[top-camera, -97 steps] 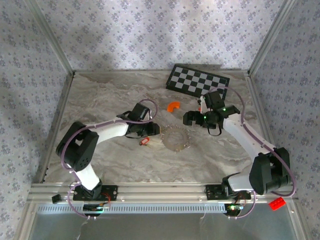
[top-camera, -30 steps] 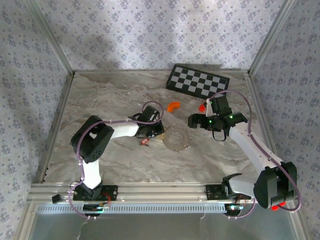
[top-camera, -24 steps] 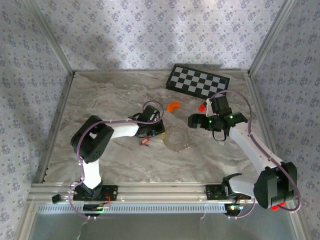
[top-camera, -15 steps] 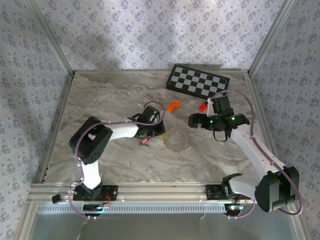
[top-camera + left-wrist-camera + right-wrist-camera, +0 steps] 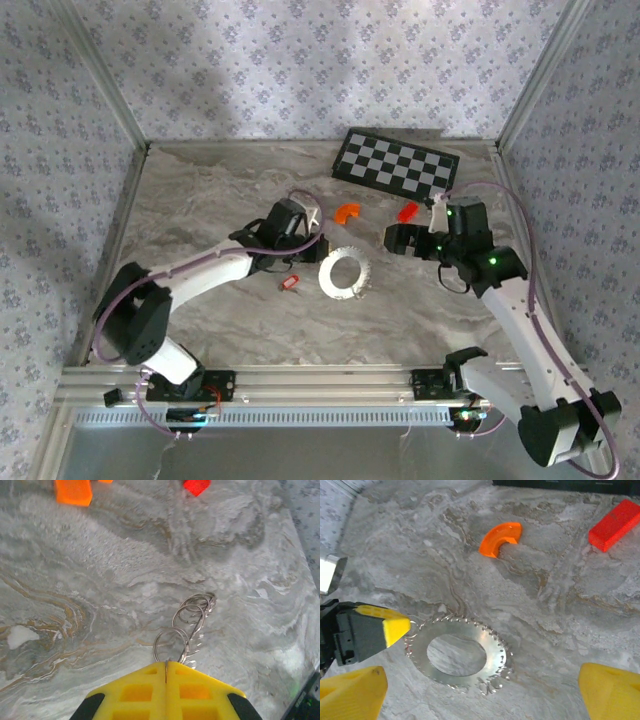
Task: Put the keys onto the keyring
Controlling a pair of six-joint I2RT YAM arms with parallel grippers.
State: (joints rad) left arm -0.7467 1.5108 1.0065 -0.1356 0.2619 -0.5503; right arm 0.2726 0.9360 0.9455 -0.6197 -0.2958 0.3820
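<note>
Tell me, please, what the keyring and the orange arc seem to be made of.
Keyring: most likely metal, silvery and polished, with bright glints along its toothed rim and thin wire-like loops in the left wrist view.
Orange arc: probably plastic, judging by its even saturated colour, smooth faces and soft sheen.

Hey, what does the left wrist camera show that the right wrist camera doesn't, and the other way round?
Left wrist, not right wrist: the left gripper seen from behind, jaws shut on the keyring, whose linked wire loops are distinct up close. Right wrist, not left wrist: the right gripper, jaws wide open, facing the keyring's whole toothed loop, plus the full curve of the orange arc. Both: the keyring, the left gripper, the orange arc, the red brick and the marbled table.
</note>
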